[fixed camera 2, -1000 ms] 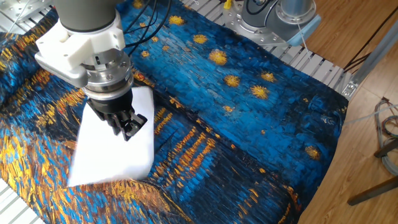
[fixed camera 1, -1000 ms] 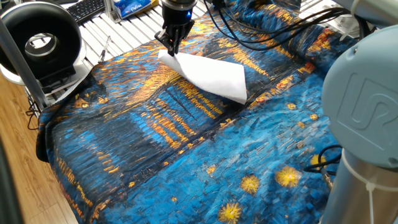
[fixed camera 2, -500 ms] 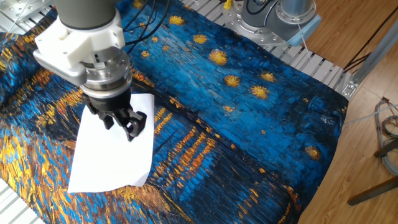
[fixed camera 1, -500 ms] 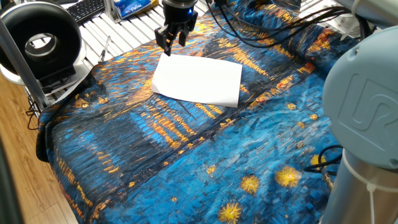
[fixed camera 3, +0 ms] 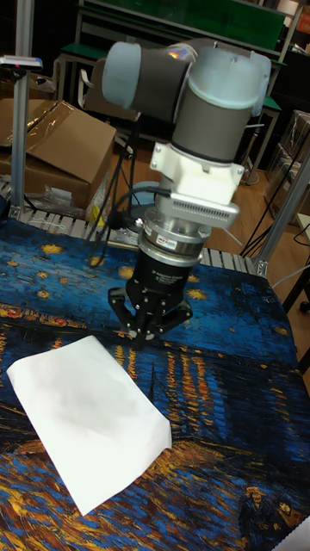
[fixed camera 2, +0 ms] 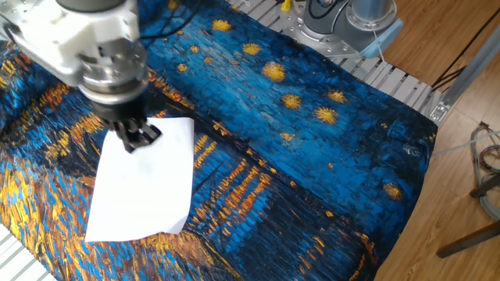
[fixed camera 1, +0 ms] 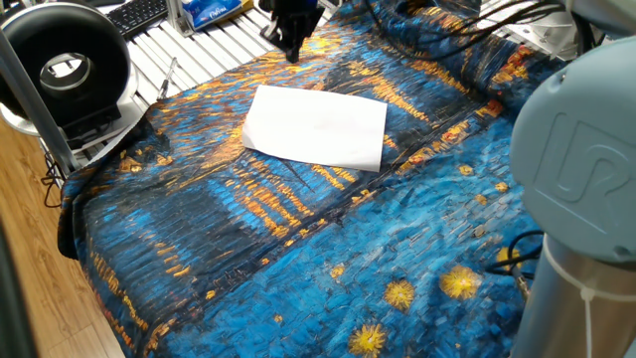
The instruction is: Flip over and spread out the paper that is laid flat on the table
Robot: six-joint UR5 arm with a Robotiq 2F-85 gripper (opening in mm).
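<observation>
The paper [fixed camera 1: 316,127] is a plain white sheet lying flat and spread out on the table [fixed camera 1: 298,249], which is draped in blue and orange cloth. It also shows in the other fixed view [fixed camera 2: 144,183] and in the tall view [fixed camera 3: 86,422]. My gripper [fixed camera 1: 294,50] hangs above the cloth just past the sheet's far corner, clear of it. Seen from the other side, the gripper [fixed camera 2: 139,136] hovers over the paper's upper edge. In the tall view the gripper [fixed camera 3: 140,337] has its fingers drawn together to a point, with nothing between them.
A black ring-shaped device [fixed camera 1: 65,65] and a keyboard [fixed camera 1: 139,15] sit on the white slatted surface [fixed camera 1: 214,50] beyond the cloth. Black cables [fixed camera 1: 427,40] trail across the far cloth. A second arm's base [fixed camera 1: 586,179] stands at the right. A cardboard box [fixed camera 3: 60,146] lies behind.
A second ago the gripper held the sheet's corner, lifted and curled. It let go, the paper dropped flat, and the gripper rose away toward the far edge with its fingers closing.
</observation>
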